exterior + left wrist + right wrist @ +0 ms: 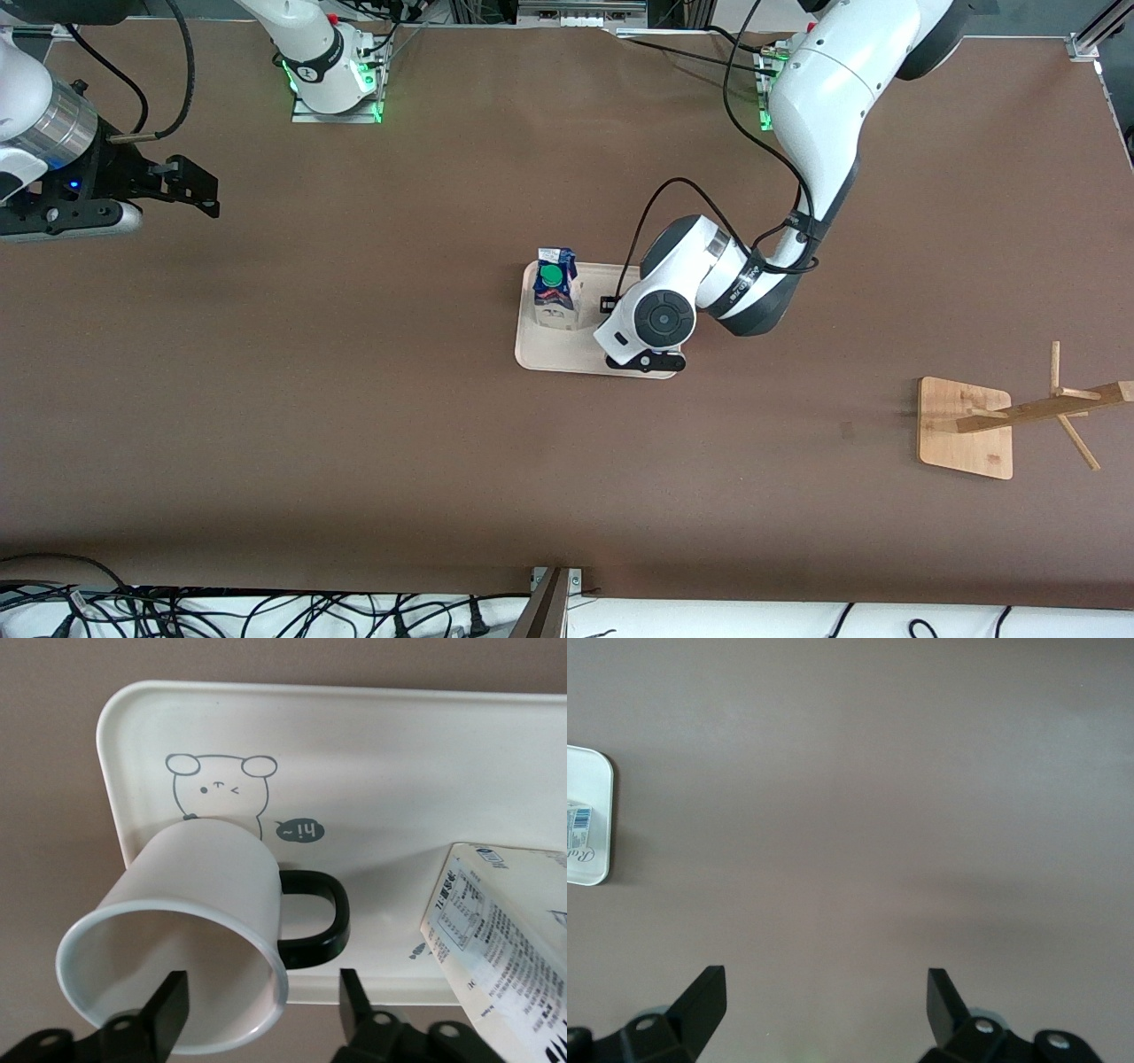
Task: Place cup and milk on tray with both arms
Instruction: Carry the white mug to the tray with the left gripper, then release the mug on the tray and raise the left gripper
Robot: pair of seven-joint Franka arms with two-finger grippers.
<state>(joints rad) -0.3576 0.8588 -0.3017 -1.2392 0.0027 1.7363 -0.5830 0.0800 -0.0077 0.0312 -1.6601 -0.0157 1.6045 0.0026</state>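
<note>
The cream tray [549,354] lies mid-table. The milk carton [555,288] stands on it, green cap up, at the end toward the right arm. The white cup [204,904] with its black handle [314,917] stands on the tray [399,744] beside the carton [505,930]. In the front view the left arm's hand [647,332] hides the cup. My left gripper [261,1010] is open just above the cup, one finger over the mouth and one outside the rim by the handle, neither touching. My right gripper [824,1001] is open and empty over bare table at the right arm's end [199,190].
A wooden stand [966,430] with slanted pegs sits toward the left arm's end, nearer the front camera than the tray. A corner of the tray [585,815] shows in the right wrist view. Cables lie along the table's front edge [266,611].
</note>
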